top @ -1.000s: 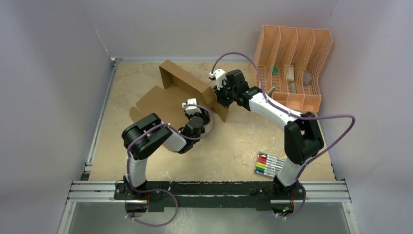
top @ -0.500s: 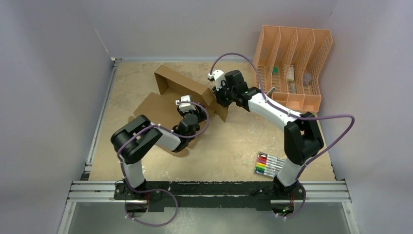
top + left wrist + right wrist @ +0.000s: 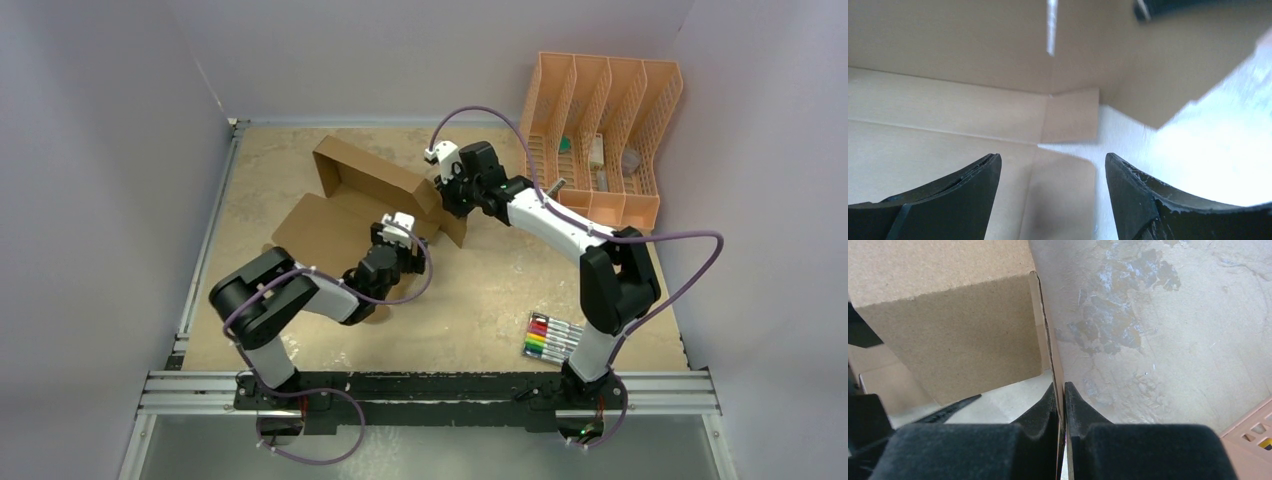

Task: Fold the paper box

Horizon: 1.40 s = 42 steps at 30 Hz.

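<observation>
A plain brown corrugated cardboard paper box, only partly folded, is lying on the mottled beige surface. It is sitting well apart from the peach plastic slotted organizer, on the side of the organizer that faces the left arm. Its flat bottom panel is resting farthest from the organizer. One long wall is standing up along the panel's far edge, and a shorter end panel is rising at the end nearest the organizer.

The right pincer is reaching in between the organizer and the box. It is clenched on the thin upper edge of that end panel, with its two black fingers pressing the cardboard from both sides.

The left pincer is hovering low over the flat bottom panel, farther from the organizer than the right one. It is released, its black fingers spread wide with nothing between them. It is facing the inner corner where the long wall is meeting the end panel, and a small square tab is lying flat there.

A pack of coloured markers is lying well apart from the organizer, toward the arm bases.
</observation>
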{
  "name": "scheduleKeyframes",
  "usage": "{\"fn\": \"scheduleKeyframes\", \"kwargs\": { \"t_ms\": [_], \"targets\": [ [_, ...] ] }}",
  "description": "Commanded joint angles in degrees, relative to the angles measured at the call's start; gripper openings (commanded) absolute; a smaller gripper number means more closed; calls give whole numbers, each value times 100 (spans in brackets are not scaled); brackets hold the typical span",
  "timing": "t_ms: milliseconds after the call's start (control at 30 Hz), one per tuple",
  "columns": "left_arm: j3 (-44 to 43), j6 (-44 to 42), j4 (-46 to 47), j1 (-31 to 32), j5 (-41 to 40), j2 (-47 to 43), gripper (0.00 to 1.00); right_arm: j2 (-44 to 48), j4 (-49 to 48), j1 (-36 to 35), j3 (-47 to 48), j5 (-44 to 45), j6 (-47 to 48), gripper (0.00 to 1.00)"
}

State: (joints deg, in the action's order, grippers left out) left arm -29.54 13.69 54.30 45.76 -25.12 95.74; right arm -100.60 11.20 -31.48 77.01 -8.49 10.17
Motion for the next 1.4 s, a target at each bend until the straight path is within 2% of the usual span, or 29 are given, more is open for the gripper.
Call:
{"fn": "scheduleKeyframes", "kwargs": {
  "t_ms": [0, 167, 333, 533, 700, 767, 867, 1233, 1367],
  "targets": [
    [-213, -1232, 920, 142, 400, 642, 76, -118, 14, -29, 145, -30, 2, 8],
    [-653, -1707, 1051, 141, 252, 1133, 75, -84, 51, -31, 88, 5, 31, 8],
    [-967, -1832, 1480, 135, -410, 1657, 69, -83, 93, -31, 84, -35, 46, 8],
    [-1206, -1844, 1410, 129, -597, 1788, 55, -83, 102, -30, 108, -65, 70, 8],
    [-1183, -1781, 1006, 135, -390, 1661, 59, -76, 114, -26, 143, -65, 81, 8],
    [-1210, -1542, 753, 113, -590, 1564, 55, -60, 111, -26, 147, -65, 97, 8],
    [-1192, -1098, 652, -14, -800, 1431, 43, -39, 111, -29, 138, -65, 114, 8],
    [-1257, 238, 546, -572, -372, 1151, 23, 4, 80, -24, 158, -57, 43, 8],
    [-1307, 590, 538, -661, -342, 1221, 21, -4, 50, -33, 211, -81, -60, 7]
  ]
}}
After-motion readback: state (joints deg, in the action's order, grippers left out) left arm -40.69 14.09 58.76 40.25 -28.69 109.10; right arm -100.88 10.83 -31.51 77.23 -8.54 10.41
